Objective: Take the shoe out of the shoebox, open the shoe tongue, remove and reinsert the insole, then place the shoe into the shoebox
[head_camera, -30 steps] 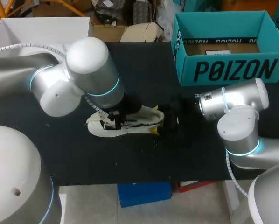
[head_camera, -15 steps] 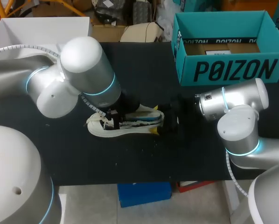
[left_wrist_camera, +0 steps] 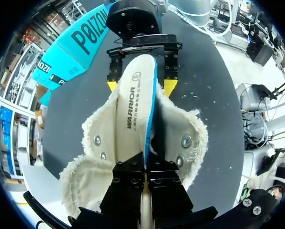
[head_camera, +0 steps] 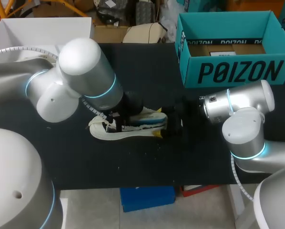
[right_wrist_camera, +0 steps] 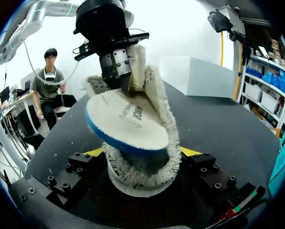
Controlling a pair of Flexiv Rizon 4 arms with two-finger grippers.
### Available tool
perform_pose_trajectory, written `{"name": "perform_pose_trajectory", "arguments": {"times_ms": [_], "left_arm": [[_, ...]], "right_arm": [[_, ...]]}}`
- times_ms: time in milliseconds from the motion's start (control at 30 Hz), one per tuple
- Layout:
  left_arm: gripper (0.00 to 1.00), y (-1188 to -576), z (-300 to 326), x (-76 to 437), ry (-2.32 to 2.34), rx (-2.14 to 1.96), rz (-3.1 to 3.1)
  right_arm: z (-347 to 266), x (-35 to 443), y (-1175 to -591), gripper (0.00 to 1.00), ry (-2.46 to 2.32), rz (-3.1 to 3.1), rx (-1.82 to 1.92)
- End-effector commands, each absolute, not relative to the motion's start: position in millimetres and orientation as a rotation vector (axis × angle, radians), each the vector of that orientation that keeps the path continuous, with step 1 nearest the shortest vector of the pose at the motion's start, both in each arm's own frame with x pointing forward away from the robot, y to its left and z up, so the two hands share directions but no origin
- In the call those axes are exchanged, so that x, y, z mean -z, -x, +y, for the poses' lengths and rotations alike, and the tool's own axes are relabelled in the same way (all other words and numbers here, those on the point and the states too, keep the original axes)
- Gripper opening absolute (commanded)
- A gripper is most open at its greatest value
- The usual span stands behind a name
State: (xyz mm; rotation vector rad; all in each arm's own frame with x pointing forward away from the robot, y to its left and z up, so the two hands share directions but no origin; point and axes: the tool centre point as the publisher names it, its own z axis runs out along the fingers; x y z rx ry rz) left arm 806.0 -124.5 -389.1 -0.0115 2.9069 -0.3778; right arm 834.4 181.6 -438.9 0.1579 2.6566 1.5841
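A white fleece-lined shoe (head_camera: pixel 102 131) lies on its sole mid-table, toe to the left. Its cream insole (head_camera: pixel 145 119), blue along the edge, sticks up out of the opening, heel end raised over the shoe's heel. My left gripper (head_camera: pixel 115 123) is shut on the insole's front end (left_wrist_camera: pixel 133 109), above the spread tongue and eyelets (left_wrist_camera: pixel 185 141). My right gripper (head_camera: pixel 162 128) clasps the heel from behind, one yellow fingertip (right_wrist_camera: pixel 96 152) on each side of the fleece collar (right_wrist_camera: pixel 142 176). The teal shoebox (head_camera: pixel 238 71) stands open at the back right.
A white box (head_camera: pixel 42 31) sits at the back left corner of the black table (head_camera: pixel 147 162). My left arm's big elbow hangs over the table's left half. Bare table lies in front of the shoe and between shoe and shoebox.
My left arm has risen a little, pulling the insole farther up out of the shoe, so more of its blue edge shows. The right arm has kept still.
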Motion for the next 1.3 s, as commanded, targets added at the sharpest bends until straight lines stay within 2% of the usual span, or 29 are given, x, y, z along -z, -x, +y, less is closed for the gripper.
{"name": "perform_pose_trajectory", "arguments": {"times_ms": [33,67,100,167,233,267,367,633,767,800,1300], "left_arm": [[0.09,-808.3,-130.9,396.0,-0.005,0.382,2.896],[0.29,-808.6,-132.2,396.7,-0.013,0.386,2.893],[0.40,-808.9,-133.5,397.3,-0.019,0.391,2.891],[0.42,-809.2,-137.4,398.7,-0.043,0.401,2.894],[0.55,-808.7,-141.4,399.7,-0.054,0.412,2.894],[0.57,-808.5,-143.3,400.0,-0.058,0.419,2.893],[0.60,-808.6,-148.1,400.5,-0.066,0.424,2.886],[0.55,-815.9,-155.0,396.8,-0.076,0.440,2.864],[0.42,-819.6,-161.9,396.9,-0.109,0.444,2.846],[0.41,-820.4,-163.8,397.0,-0.115,0.445,2.844],[0.39,-826.2,-190.2,398.5,-0.175,0.442,2.810]], "right_arm": [[179.7,441.5,-836.7,0.00,-0.159,2.660,-1.581],[179.7,441.5,-836.7,0.00,-0.159,2.660,-1.581],[179.7,441.5,-836.7,0.00,-0.159,2.660,-1.581],[179.7,441.5,-836.7,0.00,-0.159,2.660,-1.581],[179.7,441.5,-836.7,0.00,-0.159,2.660,-1.581],[179.7,441.5,-836.7,0.00,-0.159,2.660,-1.581],[179.7,441.5,-836.7,0.00,-0.159,2.660,-1.581],[179.7,441.5,-836.7,0.00,-0.159,2.660,-1.581],[179.7,441.5,-836.7,0.00,-0.159,2.660,-1.581],[179.7,441.5,-836.7,0.00,-0.159,2.660,-1.581],[179.7,441.5,-836.7,0.00,-0.159,2.660,-1.581]]}}
